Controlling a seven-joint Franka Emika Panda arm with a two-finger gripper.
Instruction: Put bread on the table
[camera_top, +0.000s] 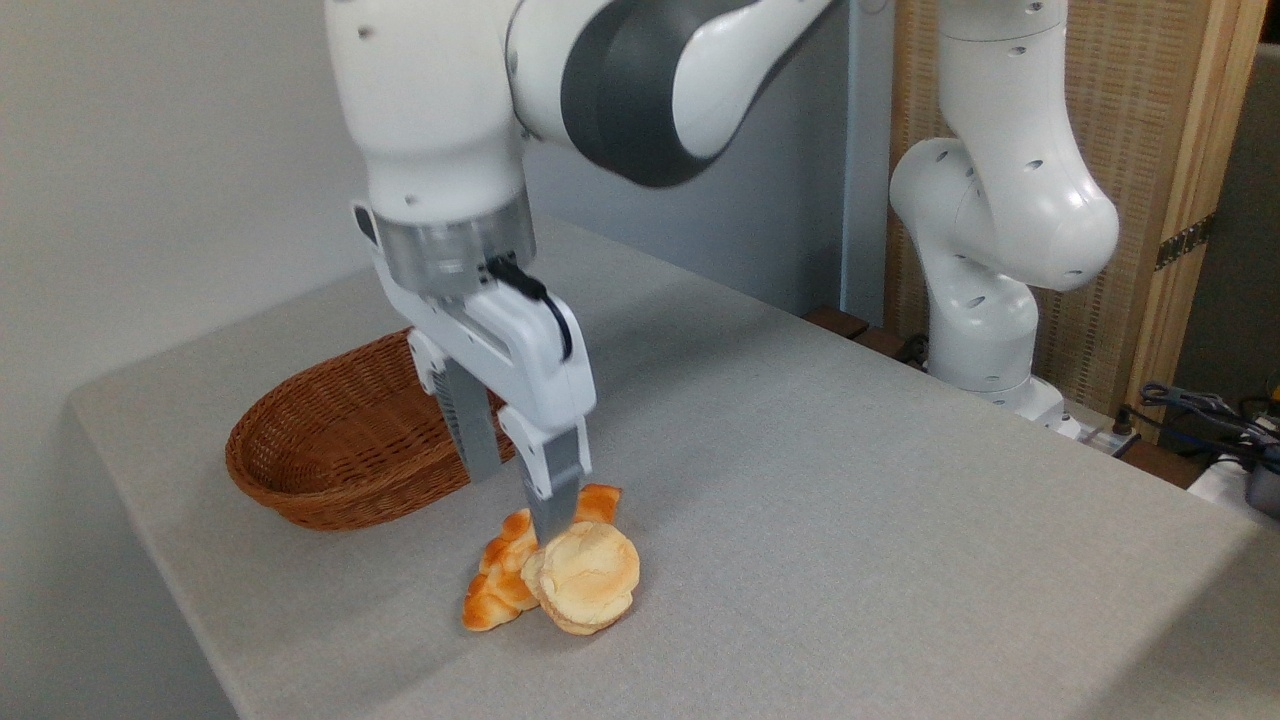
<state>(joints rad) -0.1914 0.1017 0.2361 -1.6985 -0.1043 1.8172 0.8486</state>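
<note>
The bread (585, 577), a small round pale-tan bun with a cracked top, lies on the grey table (850, 520) near the front edge. It is tilted and leans against an orange-brown braided loaf (497, 585). My gripper (518, 510) hangs just above and behind both, open. The near finger (553, 500) ends at the bun's upper back edge; whether it touches is unclear. The far finger (472, 430) stands apart to the left, and the bun is not between the fingers.
A brown oval wicker basket (330, 450) sits on the table behind and to the left of the gripper. The arm's white base (985, 330) stands at the table's far right edge, with cables (1200, 410) beyond it.
</note>
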